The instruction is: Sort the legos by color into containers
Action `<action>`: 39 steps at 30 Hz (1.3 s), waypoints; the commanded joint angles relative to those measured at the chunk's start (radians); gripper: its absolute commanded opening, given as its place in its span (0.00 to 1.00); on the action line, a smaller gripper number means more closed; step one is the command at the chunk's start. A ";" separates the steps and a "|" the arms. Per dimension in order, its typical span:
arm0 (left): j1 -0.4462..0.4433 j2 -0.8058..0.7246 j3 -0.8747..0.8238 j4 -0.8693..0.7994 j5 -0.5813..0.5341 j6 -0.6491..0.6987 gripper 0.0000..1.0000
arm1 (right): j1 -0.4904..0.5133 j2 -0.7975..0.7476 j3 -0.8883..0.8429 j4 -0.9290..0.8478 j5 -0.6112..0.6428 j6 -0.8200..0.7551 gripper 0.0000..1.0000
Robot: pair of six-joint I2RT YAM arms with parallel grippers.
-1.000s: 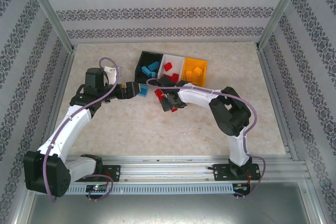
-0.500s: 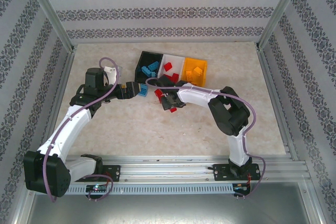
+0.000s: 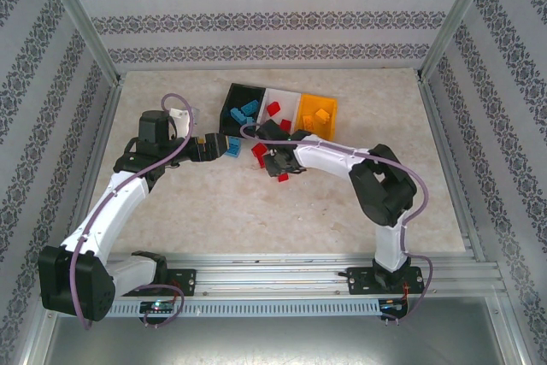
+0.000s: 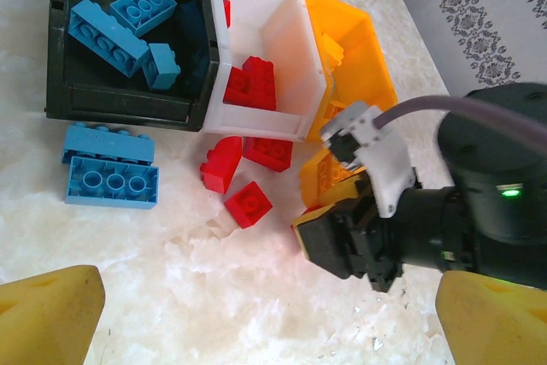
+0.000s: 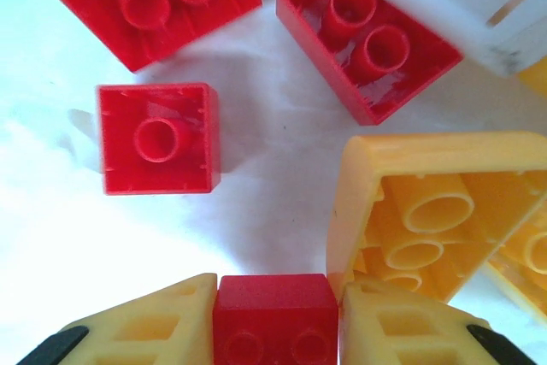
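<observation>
Right end effector (image 5: 275, 335) is clamped on a red lego (image 5: 273, 307), just beside an overturned orange lego (image 5: 427, 211).

A pale beige, marble-patterned table (image 3: 214, 211) stands enclosed on three sides by white walls (image 3: 273, 6) papered with horizontal bands of grey damask. Slanting silver aluminium frame posts (image 3: 77, 19) mark the back corners; a ribbed silver metal rail (image 3: 273, 275) runs along the near edge. Light is bright and even.
</observation>
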 commanded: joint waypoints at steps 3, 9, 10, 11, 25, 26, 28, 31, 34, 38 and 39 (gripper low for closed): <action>-0.008 -0.004 0.009 0.035 0.013 0.000 1.00 | -0.013 -0.059 0.080 -0.038 0.014 -0.030 0.36; -0.008 0.000 0.008 0.035 0.008 0.004 1.00 | -0.069 0.033 0.290 -0.109 0.019 -0.091 0.36; -0.007 0.000 0.006 0.034 0.006 0.006 1.00 | -0.081 0.052 0.333 -0.125 0.017 -0.100 0.36; -0.008 0.001 0.007 0.034 0.006 0.005 1.00 | -0.088 0.065 0.365 -0.135 0.017 -0.106 0.36; -0.010 0.023 0.011 0.034 0.017 0.003 1.00 | -0.189 0.254 0.634 -0.161 -0.013 -0.137 0.40; -0.010 0.028 0.011 0.037 0.026 0.001 1.00 | -0.196 0.272 0.656 -0.162 -0.014 -0.144 0.43; -0.016 0.045 0.017 0.033 0.045 0.000 1.00 | -0.212 0.321 0.737 -0.200 -0.011 -0.165 0.51; -0.038 0.069 0.034 0.003 0.054 0.016 1.00 | -0.230 0.361 0.850 -0.288 -0.006 -0.176 0.56; -0.056 0.078 0.042 -0.017 0.053 0.031 1.00 | -0.227 0.285 0.754 -0.254 -0.010 -0.165 0.58; -0.083 0.091 0.052 -0.047 0.049 0.054 1.00 | -0.228 0.071 0.396 -0.137 -0.045 -0.079 0.62; -0.092 0.095 0.056 -0.054 0.049 0.058 1.00 | -0.229 0.012 0.283 -0.089 -0.054 -0.054 0.64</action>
